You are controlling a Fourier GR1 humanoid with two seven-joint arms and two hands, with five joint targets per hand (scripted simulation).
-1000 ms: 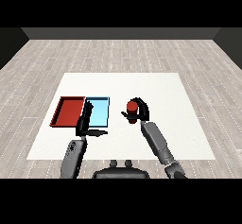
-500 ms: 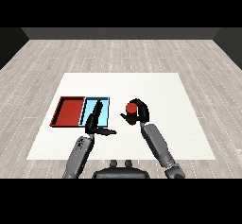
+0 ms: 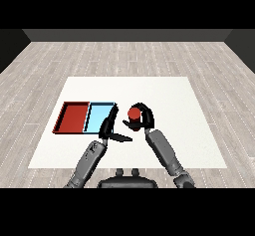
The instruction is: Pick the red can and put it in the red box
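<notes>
Right hand [image 3: 143, 120] curled round red can [image 3: 133, 114], just right of the trays.
Left hand [image 3: 110, 129] fingers straight, holding nothing, at blue tray's [image 3: 97, 115] near-right corner. Red tray [image 3: 73, 117] touches it on the left, on white bench [image 3: 164, 93].

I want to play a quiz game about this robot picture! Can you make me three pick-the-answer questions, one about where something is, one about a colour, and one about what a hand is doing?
1. Where is the red can?
A. in the red tray
B. in the right hand
C. on the floor

2. What colour is the tray next to the red tray?
A. light blue
B. green
C. yellow

3. How is the left hand?
A. curled round a can
B. open, holding nothing
C. out of view

Answers:
1 B, the right hand curls round it.
2 A, the light blue tray lies beside it.
3 B, its fingers are straight.
</notes>
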